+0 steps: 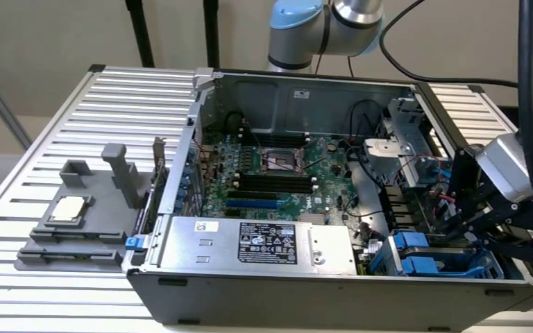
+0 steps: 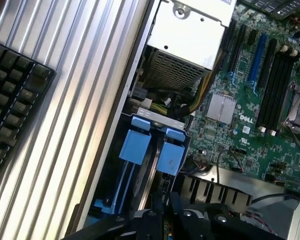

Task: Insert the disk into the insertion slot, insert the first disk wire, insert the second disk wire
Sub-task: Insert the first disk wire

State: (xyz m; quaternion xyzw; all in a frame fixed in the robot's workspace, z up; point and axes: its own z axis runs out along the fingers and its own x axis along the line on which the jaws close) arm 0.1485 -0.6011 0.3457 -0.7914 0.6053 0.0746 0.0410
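— As the computer case [image 1: 341, 305] lies open on the ribbed metal table [image 1: 53, 111], where does the disk [image 2: 135, 145] sit?

— Edge-on inside the insertion slot [image 2: 160, 116], at the near corner of the case on the exterior view's right, just beside the power supply [image 1: 257, 243]. The part that shows is its bright blue plastic carrier: a flat rectangular handle with thin blue rails running down into the bay. The drive's labelled face is hidden. A second blue handle [image 2: 171, 152] stands just beside the first. Whether the disk is fully seated cannot be told.

— What are the surrounding materials?

— Slot frame: thin grey sheet metal, folded, with small round holes. Power supply: a bright silver box with a smooth lid bearing a black label, and perforated mesh on the side facing the bay. A bundle of yellow and black wires [image 2: 200, 95] leaves it toward the green motherboard [image 2: 270, 100], which carries a finned silver heatsink [image 2: 221, 107] and long black and blue sockets.

— And the arm's pose?

— The arm [image 1: 327, 28] rises behind the far wall of the case. Its black gripper [image 2: 166, 210] hangs over the drive-bay corner, tilted down toward the blue rails. The fingers are closed together. Whether they touch the carrier cannot be told.
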